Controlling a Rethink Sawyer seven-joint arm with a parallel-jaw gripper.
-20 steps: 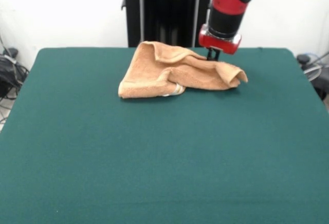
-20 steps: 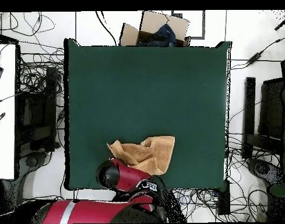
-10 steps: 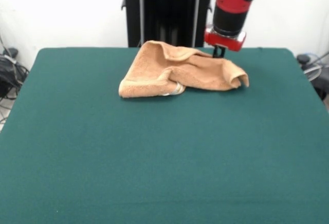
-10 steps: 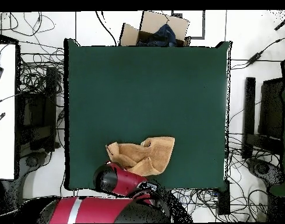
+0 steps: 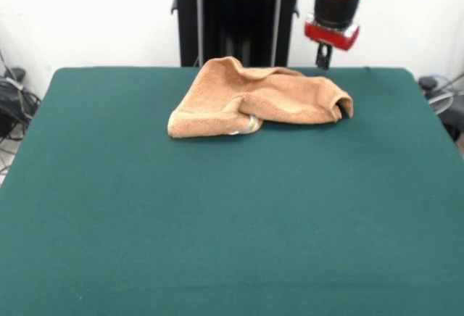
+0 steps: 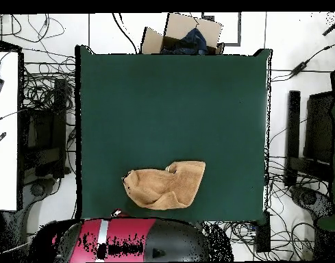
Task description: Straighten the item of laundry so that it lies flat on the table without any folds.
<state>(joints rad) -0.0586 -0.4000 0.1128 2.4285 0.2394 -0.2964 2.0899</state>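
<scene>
crumpled towel (image 5: 257,98), gripper (image 5: 323,56) raised behind

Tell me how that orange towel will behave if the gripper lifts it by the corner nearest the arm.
The towel lies crumpled with soft rounded folds, so it will probably drape limply and hang, not hold its shape. Its looped terry surface looks grippy and may drag on the felt-like table instead of sliding. One layer is folded over another, so a pinch might catch both.

We see a white wall (image 5: 87,11), an open cardboard box (image 6: 187,34), and cables (image 6: 50,103) strewn over the pale floor (image 6: 293,41).
</scene>
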